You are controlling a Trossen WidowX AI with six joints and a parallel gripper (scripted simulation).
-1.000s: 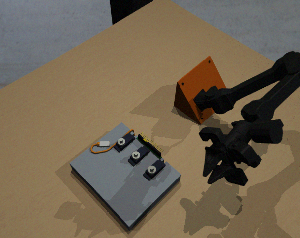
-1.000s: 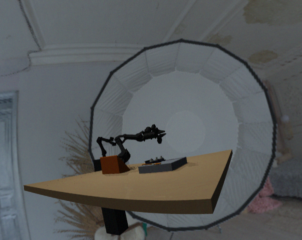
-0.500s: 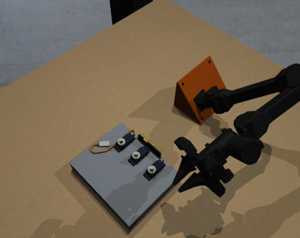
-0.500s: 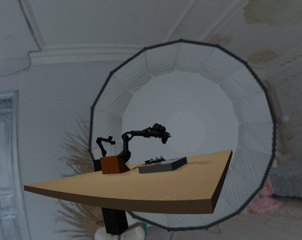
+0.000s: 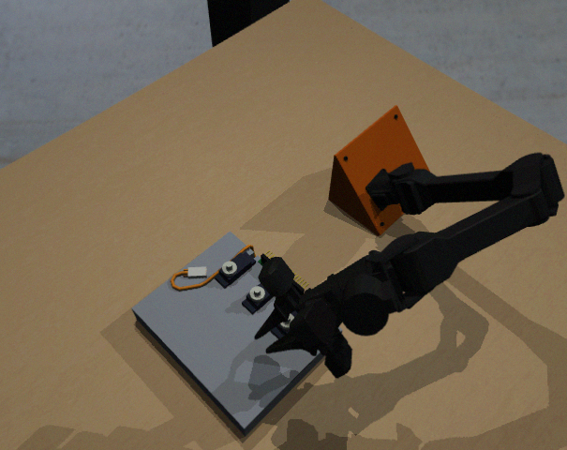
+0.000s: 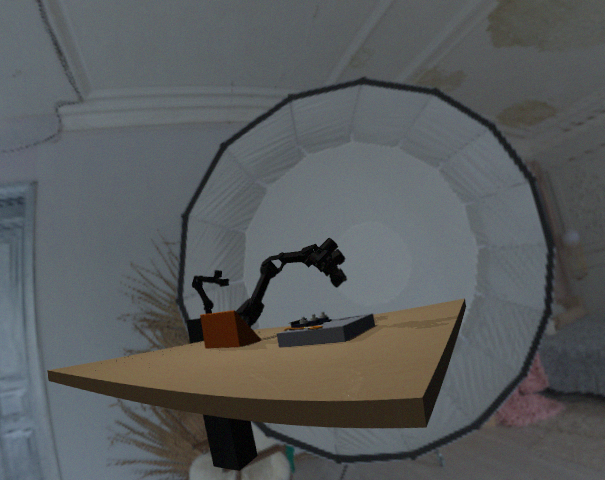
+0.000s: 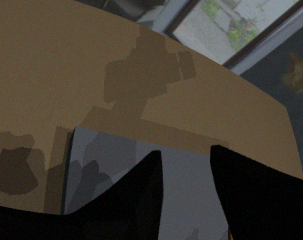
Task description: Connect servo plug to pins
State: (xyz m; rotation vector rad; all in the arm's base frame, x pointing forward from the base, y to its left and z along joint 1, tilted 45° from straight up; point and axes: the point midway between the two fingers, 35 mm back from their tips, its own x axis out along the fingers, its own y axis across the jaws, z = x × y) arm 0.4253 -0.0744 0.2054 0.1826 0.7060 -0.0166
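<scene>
The white plug (image 5: 196,271) lies on the grey holder (image 5: 191,329) (image 6: 312,338) (image 7: 191,210) near its left side. Its orange lead (image 5: 191,289) loops to a dark servo (image 5: 245,262) with a white hub. The pin row (image 5: 301,280) at the holder's edge is partly covered by the gripper in the top view, and its coloured band is hidden. My gripper (image 5: 261,344) (image 7: 186,156) is partly open with nothing between the fingers. It hangs above the holder, away from the plug. The plug does not show in the wrist view.
Two more servos with white hubs (image 5: 257,292) sit on the holder; one is partly behind the gripper. An orange wedge (image 5: 380,159) (image 6: 219,330) stands on the table (image 5: 128,193) (image 6: 292,377) beside the arm's base. A second dark arm (image 6: 203,297) shows behind the wedge in the exterior view.
</scene>
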